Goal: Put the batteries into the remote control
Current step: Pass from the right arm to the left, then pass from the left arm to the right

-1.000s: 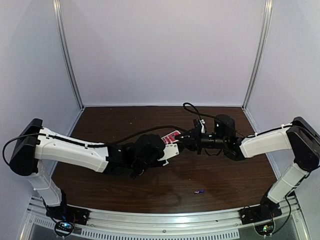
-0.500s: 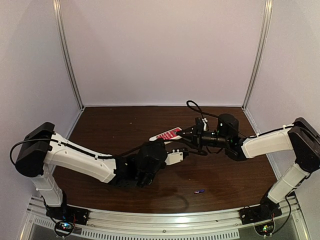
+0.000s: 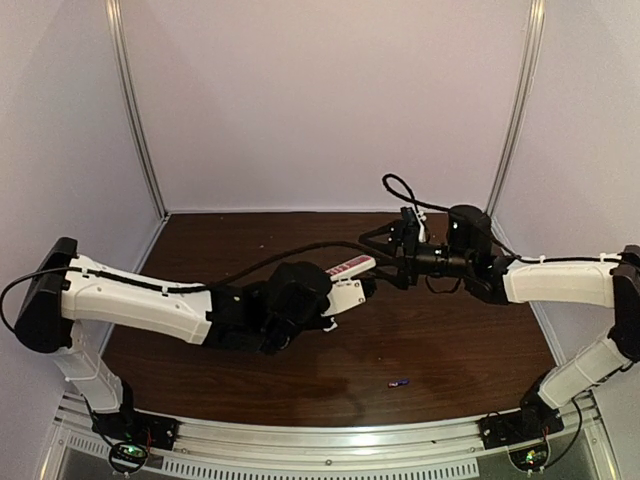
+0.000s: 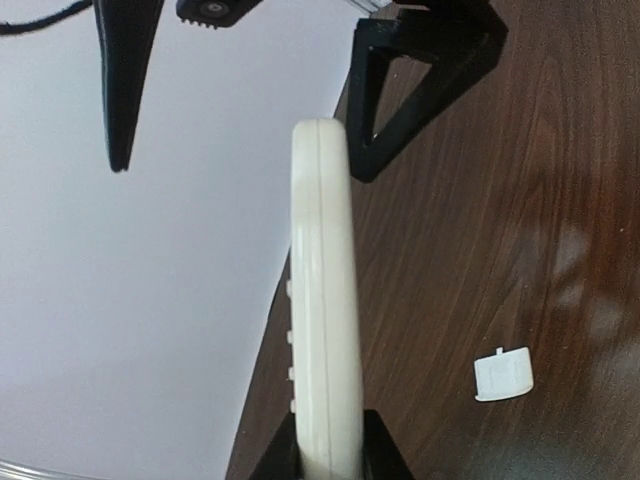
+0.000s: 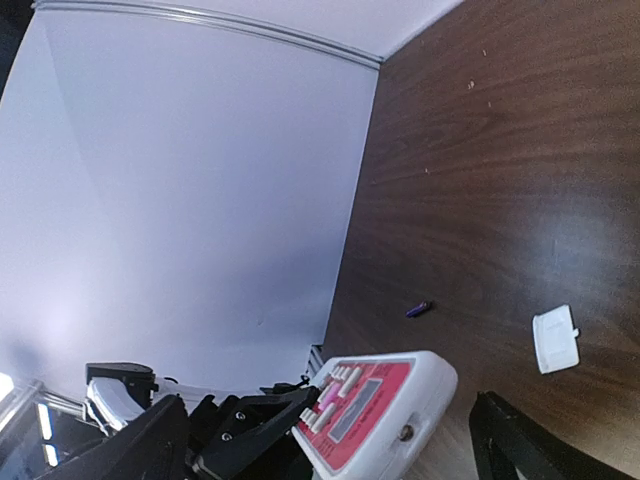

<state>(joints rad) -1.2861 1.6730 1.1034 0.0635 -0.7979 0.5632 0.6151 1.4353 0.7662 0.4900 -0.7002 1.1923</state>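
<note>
Left gripper clamped on the remote control, raised over the centre of the table; button labels too small to read. Right gripper spread wide, empty. 1 battery lies near the front edge.

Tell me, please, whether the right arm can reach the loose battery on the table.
Probably yes: the right end effector is open and empty, and the battery lies in the open, with nothing between them.

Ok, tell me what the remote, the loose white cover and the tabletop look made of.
Remote control: likely moulded plastic, white, slightly glossy; a seam runs along its edge. Cover piece: seemingly similar white plastic, with a small tab. Table: dark wood or laminate; grain and soft reflections show.
</note>
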